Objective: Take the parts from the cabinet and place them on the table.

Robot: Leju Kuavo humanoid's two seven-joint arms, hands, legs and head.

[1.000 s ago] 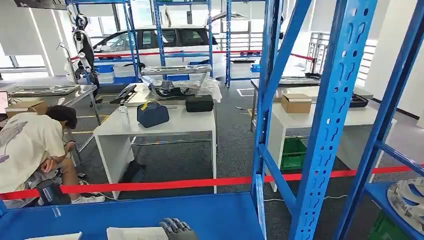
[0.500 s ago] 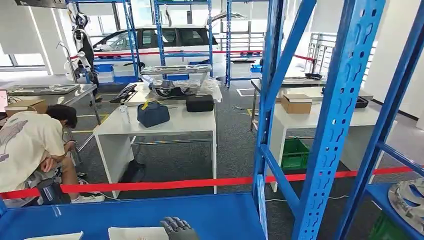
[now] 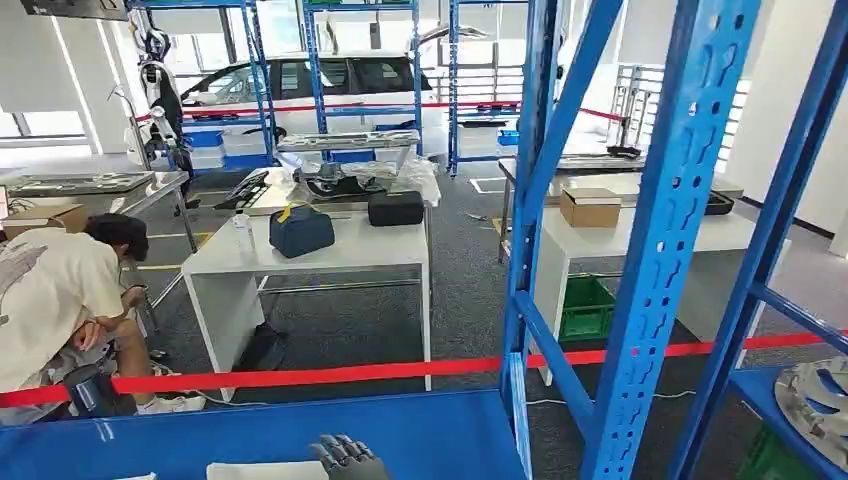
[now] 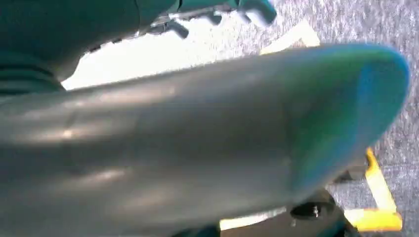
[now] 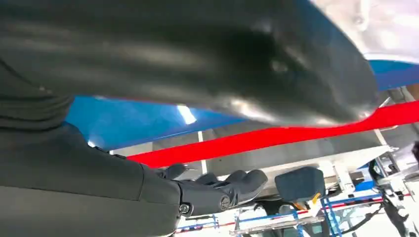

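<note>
The right hand (image 3: 348, 458) is sitting low on the blue shelf (image 3: 430, 435) next to a white sheet (image 3: 262, 470), fingers curled, can't tell if it's got anything. A silvery metal part (image 3: 815, 398) lies on the next shelf over to the right, well apart from it. Left hand (image 4: 148, 148) is a grey blur up close, no idea if it's wide or closed.

A blue shelf (image 3: 250, 435) of the rack runs across the bottom of the head view, with a white flat piece (image 3: 265, 470) lying on it at the lower edge. To the right, a lower blue shelf (image 3: 765, 385) carries a round silver part (image 3: 815, 395). Beyond the red tape, a white tabletop (image 3: 340, 255) bears a dark blue bag (image 3: 301, 231), a black case (image 3: 396, 208) and a clear bottle (image 3: 239, 232). Another white tabletop (image 3: 640, 235) at right carries a cardboard box (image 3: 590, 207).
</note>
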